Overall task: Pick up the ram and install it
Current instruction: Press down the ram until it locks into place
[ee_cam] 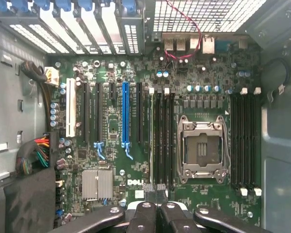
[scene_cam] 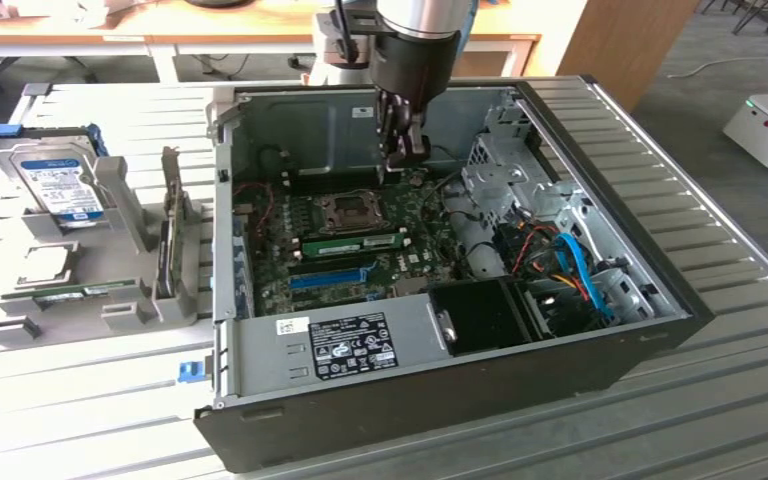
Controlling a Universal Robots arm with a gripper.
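Note:
The ram point(scene_cam: 355, 243) is a green stick lying along a memory slot of the motherboard point(scene_cam: 418, 262), just in front of the CPU socket point(scene_cam: 353, 210). It sits inside the open computer case point(scene_cam: 558, 360). My gripper point(scene_cam: 404, 158) hangs above the back of the motherboard, behind the socket and apart from the ram. Its fingers are shut with nothing between them. In the wrist view the gripper point(ee_cam: 155, 196) points down at the black memory slots point(ee_cam: 164, 141) beside the CPU socket point(ee_cam: 202, 150).
A silver hard drive with a blue label point(scene_cam: 64, 185) stands in a grey holder point(scene_cam: 104, 250) at the exterior view's left. A blue slot strip point(scene_cam: 327, 278) crosses the board. Blue and orange cables point(scene_cam: 574, 270) fill the case's right side.

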